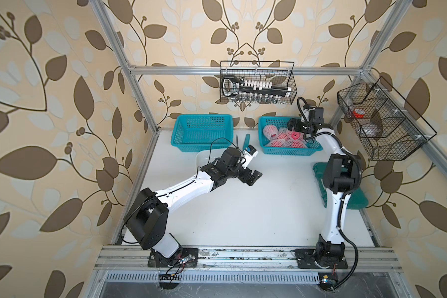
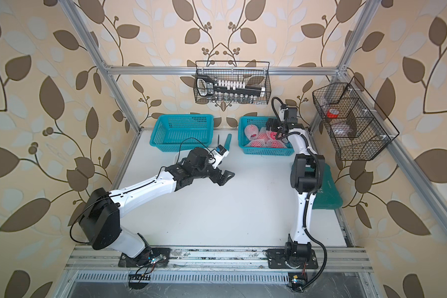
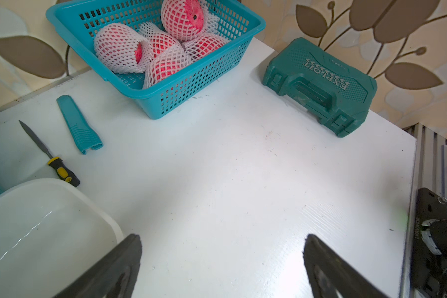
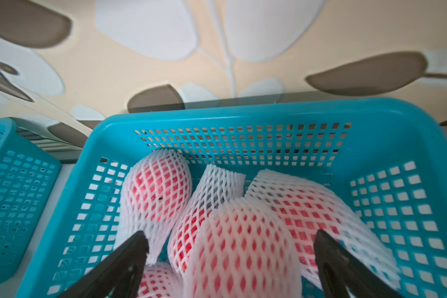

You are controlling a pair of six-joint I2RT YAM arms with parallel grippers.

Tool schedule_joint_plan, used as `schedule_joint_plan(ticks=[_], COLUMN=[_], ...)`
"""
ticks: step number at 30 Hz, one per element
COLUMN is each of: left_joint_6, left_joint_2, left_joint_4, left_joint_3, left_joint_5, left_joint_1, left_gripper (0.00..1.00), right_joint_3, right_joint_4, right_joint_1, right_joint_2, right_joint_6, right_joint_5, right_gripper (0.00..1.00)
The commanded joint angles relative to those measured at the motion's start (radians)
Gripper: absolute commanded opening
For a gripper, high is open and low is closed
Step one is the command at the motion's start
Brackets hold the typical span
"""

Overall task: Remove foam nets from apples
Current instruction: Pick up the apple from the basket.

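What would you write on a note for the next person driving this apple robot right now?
Left gripper: open, empty, hovering over the bare table.
Right gripper: open, empty, fingers straddling the top netted apple in the right-hand teal basket, not closed on it.
Things: all apples in view lie in that basket, each inside its foam net. The other teal basket is empty; so is the visible part of the white tub.
Done: no net off yet.
Left: lift an apple, pull off its net, repeat for every one.

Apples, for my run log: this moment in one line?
right hand: open over apples | left hand: open, empty | foam nets: on
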Motion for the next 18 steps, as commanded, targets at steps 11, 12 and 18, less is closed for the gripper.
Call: schedule_joint_plan(ticks=[11, 12, 18], left_joint_6=[0.024, 0.023, 0.023], left_joint_2=[-0.081, -0.084, -0.084], left_joint_4=[0.036, 0.039, 0.040], left_joint_3=[-0.034, -0.039, -0.055], left_joint_5=[-0.037, -0.043, -0.056], left_joint_1=[0.000, 0.000, 0.000], left_gripper=[0.99, 0.99, 0.99], right_joint_3=[0.035, 0.032, 0.017], right_joint_4=[-0.059, -0.060, -0.055], right_joint_1=[0.003, 0.003, 0.003], right_joint_2=[0.067, 0.066, 0.065], right_joint_6=[-0.027, -0.027, -0.018], right_joint_5=[-0.065, -0.064, -0.073], right_gripper=[0.97, 0.96, 0.88])
